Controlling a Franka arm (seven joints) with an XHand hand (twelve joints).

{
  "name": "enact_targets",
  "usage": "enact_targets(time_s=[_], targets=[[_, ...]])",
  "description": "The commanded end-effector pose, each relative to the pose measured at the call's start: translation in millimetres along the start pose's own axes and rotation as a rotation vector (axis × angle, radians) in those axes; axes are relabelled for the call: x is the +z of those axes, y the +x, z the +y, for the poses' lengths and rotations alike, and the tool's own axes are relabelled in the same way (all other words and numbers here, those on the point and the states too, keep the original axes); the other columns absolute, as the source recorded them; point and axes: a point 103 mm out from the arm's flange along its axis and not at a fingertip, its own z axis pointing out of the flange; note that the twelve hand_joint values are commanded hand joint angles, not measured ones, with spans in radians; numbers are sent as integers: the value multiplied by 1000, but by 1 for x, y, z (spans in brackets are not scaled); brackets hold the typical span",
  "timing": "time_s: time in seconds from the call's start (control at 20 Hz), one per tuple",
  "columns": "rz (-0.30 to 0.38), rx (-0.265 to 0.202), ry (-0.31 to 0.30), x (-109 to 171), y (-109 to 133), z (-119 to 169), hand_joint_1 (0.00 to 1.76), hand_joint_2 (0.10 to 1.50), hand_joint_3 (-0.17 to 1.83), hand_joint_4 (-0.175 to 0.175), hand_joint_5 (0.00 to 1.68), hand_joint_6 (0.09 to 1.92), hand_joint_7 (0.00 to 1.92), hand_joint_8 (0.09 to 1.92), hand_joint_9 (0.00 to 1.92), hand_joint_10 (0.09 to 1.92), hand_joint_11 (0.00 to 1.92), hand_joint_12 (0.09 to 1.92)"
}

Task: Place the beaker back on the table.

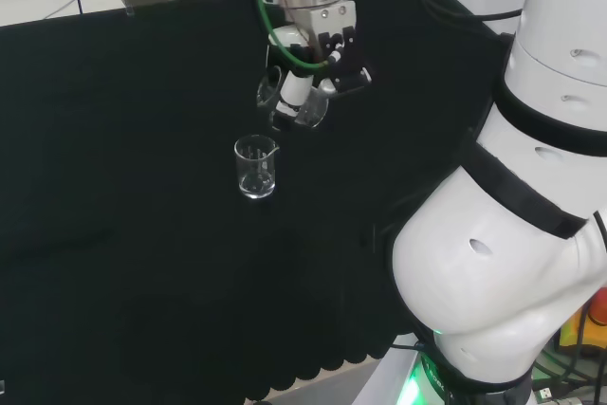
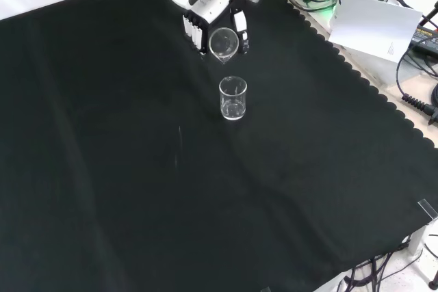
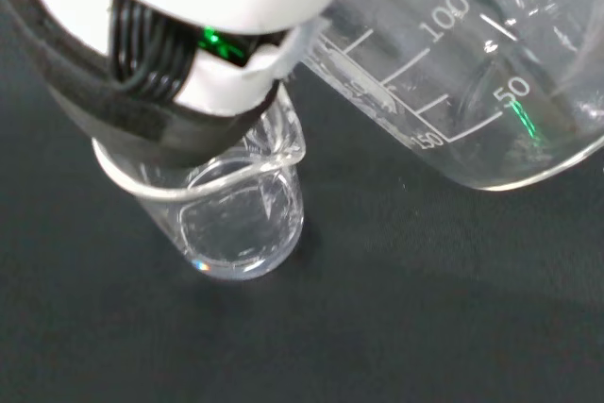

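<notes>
Black cloth (image 2: 137,189) bare in foreground; hand (image 2: 205,11) curled round tilted beaker (image 2: 224,42); second beaker (image 2: 233,98) upright.

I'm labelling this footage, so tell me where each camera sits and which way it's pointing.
Head view: behind and above the arm's base, looking over the white arm links at the black cloth.
Front view: opposite side, looking down; the robot hand enters from the top.
Wrist view: at the wrist, looking past the robot hand at the cloth.
All share the held beaker tilted above the standing beaker.
</notes>
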Motion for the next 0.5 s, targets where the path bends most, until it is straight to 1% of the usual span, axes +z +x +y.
enact_targets(time_s=[0.05,0.3,0.4,0.5], targets=[[89,9,-51,2,-23,1,1541,666,497,-175,1293,493,1432,470,1636,87,1165,707],[155,-6,-102,6,-35,8,1541,667,497,-175,1291,497,1430,476,1635,87,1163,709],[192,-11,-121,9,-41,13,1541,667,496,-175,1291,499,1429,477,1635,87,1163,710],[235,-27,-136,13,-46,19,1541,667,496,-175,1290,501,1428,479,1634,87,1162,712]])
